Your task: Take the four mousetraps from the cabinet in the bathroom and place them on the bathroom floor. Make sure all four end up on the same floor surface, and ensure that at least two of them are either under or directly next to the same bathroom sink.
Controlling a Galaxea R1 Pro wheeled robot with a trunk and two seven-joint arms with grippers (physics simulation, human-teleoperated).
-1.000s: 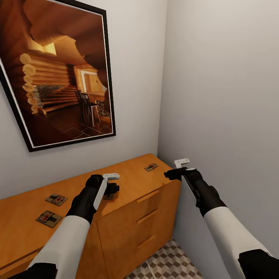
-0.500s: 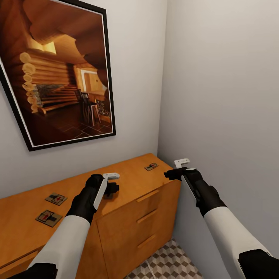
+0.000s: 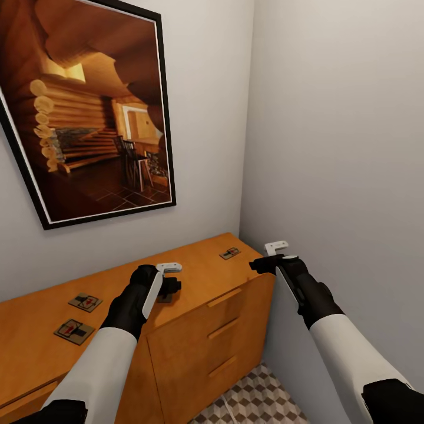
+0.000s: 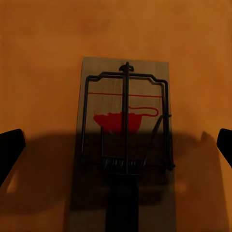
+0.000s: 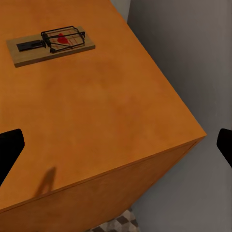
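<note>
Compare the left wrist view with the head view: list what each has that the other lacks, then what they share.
Left wrist alone: the wire frame and red mark of the trap under the open left gripper, close up. Head alone: the picture, drawer fronts, tiled floor, two traps at left, one near the corner, and the open right gripper. Shared: the cabinet top.

Four mousetraps: two (image 3: 85, 303) (image 3: 74, 331) at the left, one (image 3: 165, 298) under the left hand (image 3: 169, 277), one (image 3: 229, 254) far right. One cabinet (image 3: 200, 330), one picture (image 3: 88, 106).
</note>
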